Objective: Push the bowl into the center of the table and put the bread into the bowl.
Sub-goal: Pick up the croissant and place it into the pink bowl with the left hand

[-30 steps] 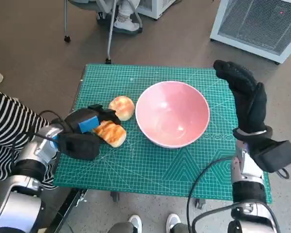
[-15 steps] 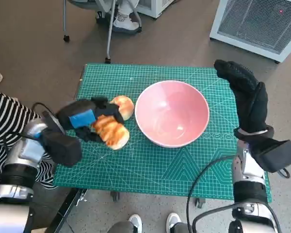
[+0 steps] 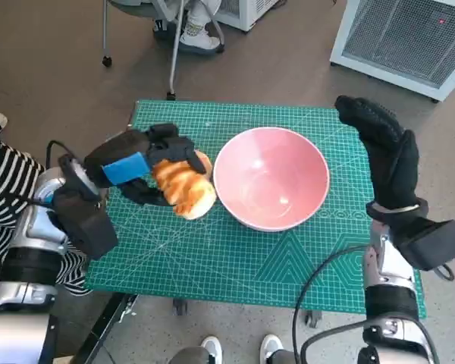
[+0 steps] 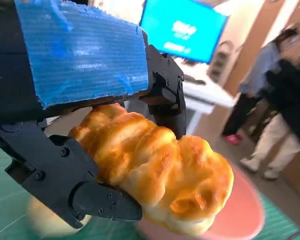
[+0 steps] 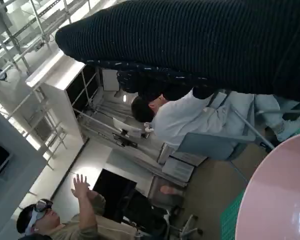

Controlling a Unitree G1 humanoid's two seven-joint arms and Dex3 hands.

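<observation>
A pink bowl (image 3: 271, 177) stands near the middle of the green cutting mat (image 3: 235, 258); its rim also shows in the right wrist view (image 5: 280, 190) and behind the bread in the left wrist view (image 4: 240, 215). My left hand (image 3: 140, 171) grips a golden braided bread (image 3: 183, 189) and holds it lifted just left of the bowl; up close the bread (image 4: 155, 170) sits between the black fingers (image 4: 65, 185). A second round bun (image 3: 204, 161) lies mostly hidden behind the held bread. My right hand (image 3: 383, 144) is raised with its fingers together beside the bowl's right rim, holding nothing.
The mat covers the small table. A person in a striped top (image 3: 7, 205) is at the left edge, chair legs and feet (image 3: 183, 30) at the back, a white appliance (image 3: 409, 38) at the far right. More people (image 5: 190, 120) show in the wrist views.
My left hand has lifted the braided bread off the mat and carried it up and right toward the bowl. The right hand and the bowl have stayed put.
</observation>
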